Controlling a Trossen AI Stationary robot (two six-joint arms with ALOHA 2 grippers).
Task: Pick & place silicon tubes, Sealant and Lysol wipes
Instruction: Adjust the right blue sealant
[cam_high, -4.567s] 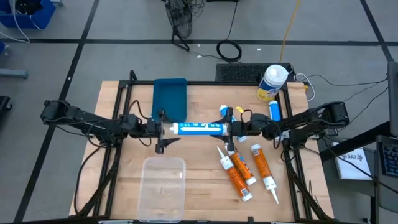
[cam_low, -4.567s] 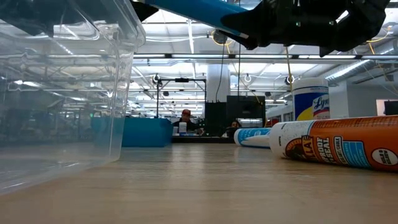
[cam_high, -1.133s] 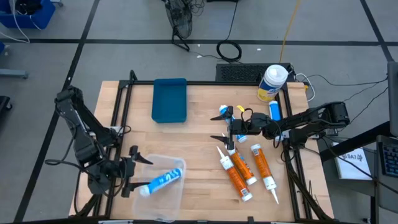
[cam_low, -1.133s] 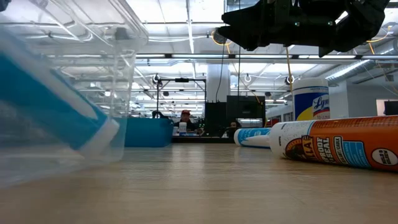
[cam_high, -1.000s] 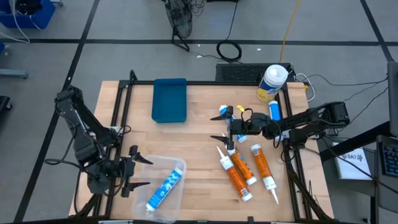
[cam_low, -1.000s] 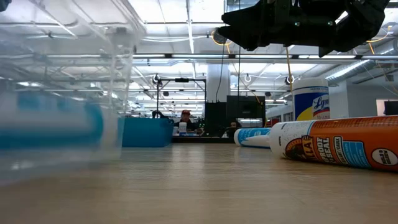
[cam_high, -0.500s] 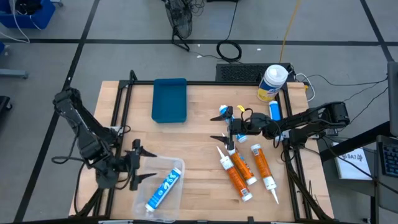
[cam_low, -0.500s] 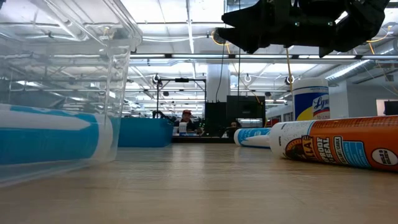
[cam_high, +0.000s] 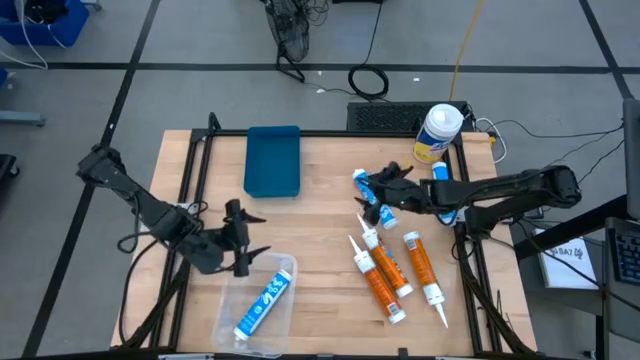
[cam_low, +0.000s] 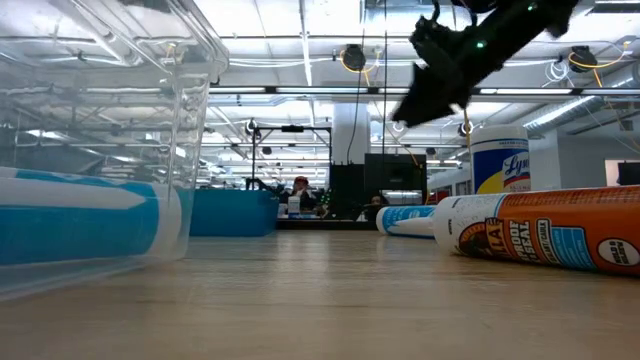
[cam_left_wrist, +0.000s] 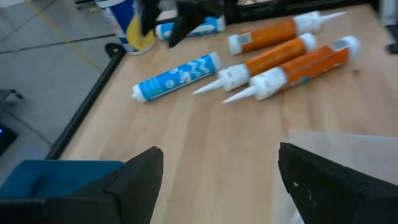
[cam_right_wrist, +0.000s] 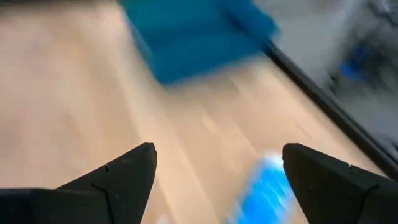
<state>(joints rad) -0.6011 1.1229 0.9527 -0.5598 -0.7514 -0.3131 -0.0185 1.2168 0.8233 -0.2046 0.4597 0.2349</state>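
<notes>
One slim blue tube (cam_high: 262, 303) lies on its side inside the clear bin (cam_high: 288, 268) at the near left. My left gripper (cam_high: 243, 238) hovers open just beyond the bin's far edge, holding nothing. A second blue tube (cam_high: 360, 180) lies on the table right of centre, and my right gripper (cam_high: 368, 195) stands open over it, apart from it. Three orange tubes (cam_high: 385, 275) with white nozzles lie side by side nearer the front. The Lysol wipes (cam_high: 437, 130) canister stands upright at the far right corner.
A blue tray (cam_high: 272, 160) lies at the far middle-left. A third blue tube (cam_high: 440, 178) lies by the right frame rail. Bare wood shows between the bin and the orange tubes. Cables and a dark box sit behind the table's far edge.
The blue tube has dropped into the clear bin and come to rest on its side there. My left gripper has drawn away from the bin's left side, toward the far edge and the right. My right gripper has moved toward the far edge and tipped down over the second blue tube.
</notes>
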